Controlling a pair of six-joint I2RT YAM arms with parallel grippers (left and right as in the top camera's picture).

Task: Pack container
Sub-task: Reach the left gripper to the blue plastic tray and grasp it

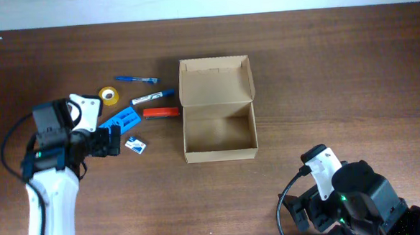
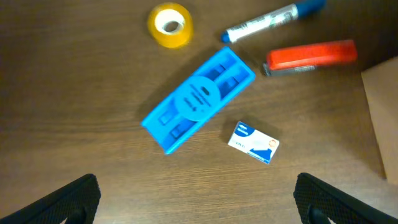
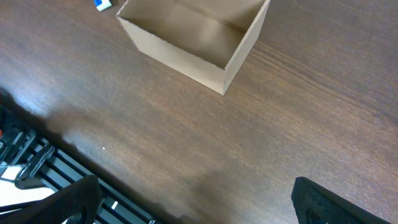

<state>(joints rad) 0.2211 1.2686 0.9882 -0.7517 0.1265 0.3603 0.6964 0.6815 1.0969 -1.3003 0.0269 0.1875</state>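
**Left gripper**: is hovering with its jaws spread wide above the dark brown wooden surface, gripping and touching nothing. A blue rectangular plastic case and a small white-and-blue packet are lying just ahead of its fingers. A yellow tape roll, a white marker with a blue cap and an orange-red bar-shaped item are lying beyond.

**Right gripper**: is likewise standing wide apart, unloaded, over bare surface near the box.

**Container:** the small tan cardboard box is sitting mid-surface, right of the scattered items, its flap lid standing open on the far side.
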